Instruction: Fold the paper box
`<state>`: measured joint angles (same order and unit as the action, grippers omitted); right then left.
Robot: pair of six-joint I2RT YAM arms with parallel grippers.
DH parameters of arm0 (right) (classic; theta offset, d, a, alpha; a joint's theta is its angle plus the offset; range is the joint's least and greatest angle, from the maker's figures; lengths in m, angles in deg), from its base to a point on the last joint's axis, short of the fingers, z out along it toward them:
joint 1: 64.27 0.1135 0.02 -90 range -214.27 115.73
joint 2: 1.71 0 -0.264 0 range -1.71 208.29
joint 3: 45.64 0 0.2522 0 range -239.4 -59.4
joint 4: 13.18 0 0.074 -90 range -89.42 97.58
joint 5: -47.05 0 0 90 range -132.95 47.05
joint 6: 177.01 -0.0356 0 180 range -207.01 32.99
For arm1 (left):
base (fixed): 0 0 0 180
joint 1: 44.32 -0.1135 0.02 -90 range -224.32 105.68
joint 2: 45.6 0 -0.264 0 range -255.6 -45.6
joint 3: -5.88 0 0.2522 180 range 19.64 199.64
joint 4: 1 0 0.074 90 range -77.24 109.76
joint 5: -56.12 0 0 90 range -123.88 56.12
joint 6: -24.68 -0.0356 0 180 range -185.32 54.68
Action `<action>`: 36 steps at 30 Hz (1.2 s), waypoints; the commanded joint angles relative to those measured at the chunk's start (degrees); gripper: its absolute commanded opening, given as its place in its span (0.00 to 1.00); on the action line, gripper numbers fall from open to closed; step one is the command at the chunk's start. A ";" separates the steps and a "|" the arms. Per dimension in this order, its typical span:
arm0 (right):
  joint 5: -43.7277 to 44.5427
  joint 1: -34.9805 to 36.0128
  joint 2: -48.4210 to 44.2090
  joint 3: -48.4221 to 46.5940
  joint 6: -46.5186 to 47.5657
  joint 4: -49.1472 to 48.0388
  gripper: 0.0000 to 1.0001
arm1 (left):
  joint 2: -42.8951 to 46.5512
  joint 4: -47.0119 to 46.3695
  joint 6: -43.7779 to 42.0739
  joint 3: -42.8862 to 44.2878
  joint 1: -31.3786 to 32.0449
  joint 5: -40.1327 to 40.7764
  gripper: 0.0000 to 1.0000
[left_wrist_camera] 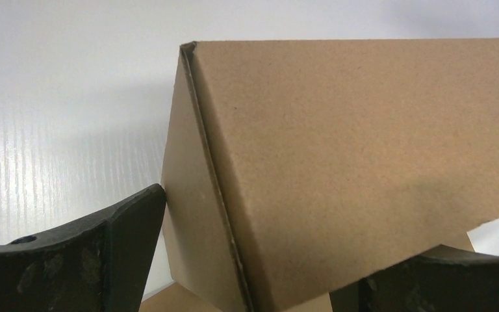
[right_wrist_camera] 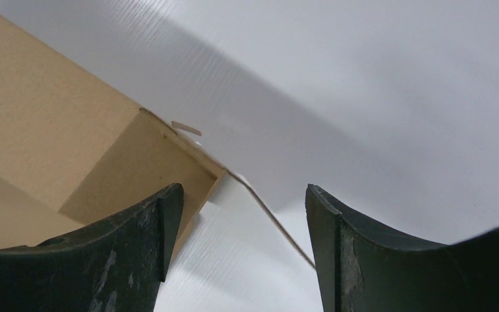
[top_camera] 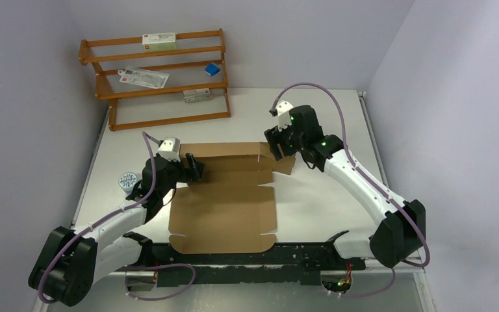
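Note:
The paper box [top_camera: 224,218] is a brown cardboard sheet in the middle of the table. Its near panel lies flat and its far part [top_camera: 234,159] is folded up. My left gripper [top_camera: 195,168] is at the left end of that raised part. In the left wrist view, the left gripper [left_wrist_camera: 279,250] is open wide around the paper box's folded corner [left_wrist_camera: 338,143], one finger [left_wrist_camera: 104,253] touching the side flap. My right gripper [top_camera: 278,143] is at the right end. In its wrist view the right gripper [right_wrist_camera: 243,195] is open, with a thin flap edge [right_wrist_camera: 279,224] standing between its fingers.
A wooden shelf rack [top_camera: 156,78] stands at the back left with white cartons and a small blue item [top_camera: 212,69]. A small round object [top_camera: 128,179] lies left of the left arm. Walls close in on the left, back and right.

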<state>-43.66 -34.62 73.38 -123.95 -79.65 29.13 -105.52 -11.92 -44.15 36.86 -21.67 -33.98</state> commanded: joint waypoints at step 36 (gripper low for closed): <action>-7.14 0.22 1.07 5.40 -8.98 -11.34 0.13 | 4.71 0.70 -0.86 0.53 0.01 -1.34 0.85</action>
<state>-50.86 -35.63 76.00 -119.80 -90.30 21.72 -105.30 -12.62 -44.28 36.81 -21.80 -34.48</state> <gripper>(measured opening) 0.168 0.852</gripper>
